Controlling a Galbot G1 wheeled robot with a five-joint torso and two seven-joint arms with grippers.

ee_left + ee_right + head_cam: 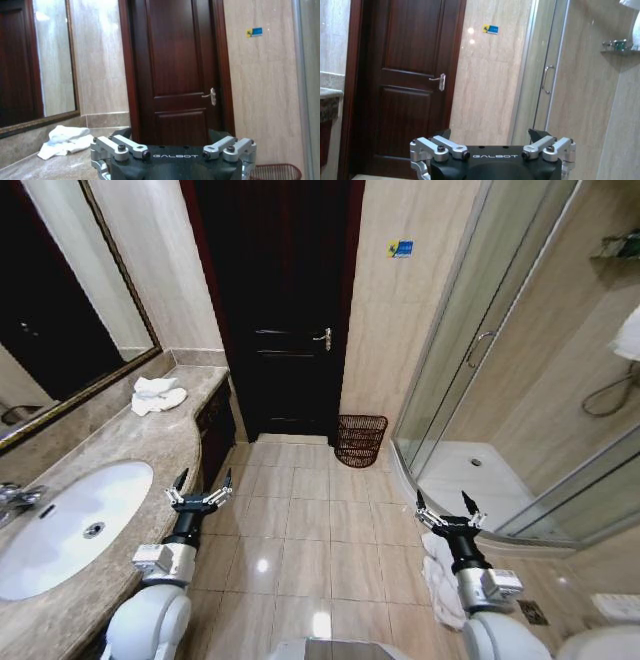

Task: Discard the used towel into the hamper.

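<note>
Pincers [201,479] [445,505] spread; hamper [276,172] cropped.

Open tiled floor [300,520] ahead, counter [150,445] left, shower enclosure [470,380] right

Marble counter [150,442] on left: white towel [157,394] at far end. Tile floor [300,525]: hamper [360,440] far by door wall, white cloth [437,575] near right.
</note>
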